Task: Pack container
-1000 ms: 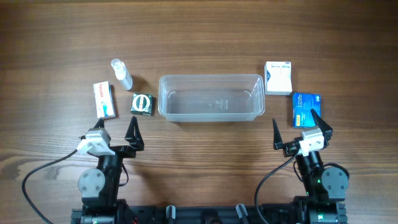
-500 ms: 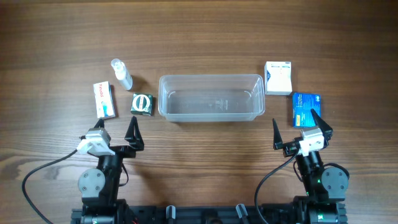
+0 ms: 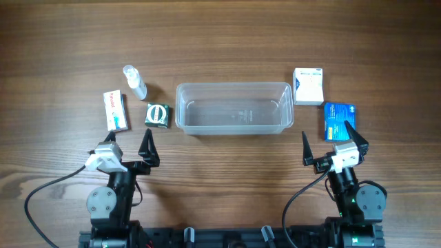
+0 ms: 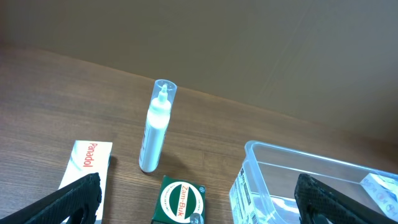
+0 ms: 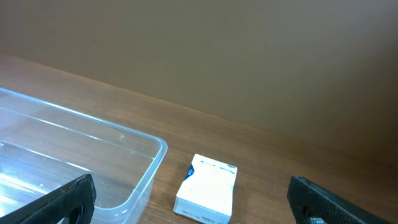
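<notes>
Container [image 3: 234, 108] sat mid-table. At its 9 o'clock: green box [image 3: 158, 114], Panadol box [image 3: 116, 111], upright spray bottle [image 3: 135, 83]. At 3 o'clock: white box [image 3: 309, 86], blue box [image 3: 338, 121]. Left gripper [image 3: 129, 140] and right gripper [image 3: 326, 140] were spread wide, near 8 and 4 o'clock respectively, touching nothing. Only the left wrist view read "Zam-Buk"; only overhead showed the blue box.
</notes>
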`<state>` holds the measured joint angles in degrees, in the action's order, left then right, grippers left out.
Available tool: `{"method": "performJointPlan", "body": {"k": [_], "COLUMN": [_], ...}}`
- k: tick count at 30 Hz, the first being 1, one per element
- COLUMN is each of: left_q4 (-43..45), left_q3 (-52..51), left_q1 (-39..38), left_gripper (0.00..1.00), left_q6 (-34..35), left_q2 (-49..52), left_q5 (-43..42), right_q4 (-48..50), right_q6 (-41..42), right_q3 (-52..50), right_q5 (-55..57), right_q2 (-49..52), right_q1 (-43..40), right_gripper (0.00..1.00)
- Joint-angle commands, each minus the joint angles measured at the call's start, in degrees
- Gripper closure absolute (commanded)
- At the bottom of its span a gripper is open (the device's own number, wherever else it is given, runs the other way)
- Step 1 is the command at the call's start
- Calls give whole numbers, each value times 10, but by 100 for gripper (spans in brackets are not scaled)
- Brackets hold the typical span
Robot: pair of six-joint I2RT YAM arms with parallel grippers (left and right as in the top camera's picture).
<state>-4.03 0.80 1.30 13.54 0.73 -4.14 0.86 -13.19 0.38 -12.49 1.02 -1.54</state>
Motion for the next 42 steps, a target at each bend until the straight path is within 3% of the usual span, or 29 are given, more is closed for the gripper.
{"method": "performJointPlan", "body": {"k": [1,5,8,11,14,20,24,29,32,42], "left_q4": [0,0,0,0,0,0,0,0,0,0], "left_q3": [-5,-5,-5,-5,-5,-5,-5,-5,-5,-5], "left_q1": [4,4,4,4,4,4,4,4,4,4], "left_gripper": [0,0,0,0,0,0,0,0,0,0], "left_q6": [-13,-13,-13,-13,-13,-13,-13,-13,-13,-13], "left_q2": [-3,-3,-3,-3,-3,-3,-3,-3,-3,-3], "left_q5": [8,8,8,8,8,8,8,8,8,8], "right_q4": [2,2,19,-43,-68,-235,-342,-283,-309,-386], "right_q6": [-5,1,85,136,136,126,59,59,113,119], "right_q3": [-1,-1,2,71,237,578,754,761,761,760], "right_q5": [-5,-15,-66,-21,-2,-9,7,52,98,97], "right_q2": [-2,-2,-2,30,190,589,810,911,944,1100], "right_q1": [4,4,4,4,4,2,0,0,0,1], "right_gripper": [0,0,0,0,0,0,0,0,0,0]}}
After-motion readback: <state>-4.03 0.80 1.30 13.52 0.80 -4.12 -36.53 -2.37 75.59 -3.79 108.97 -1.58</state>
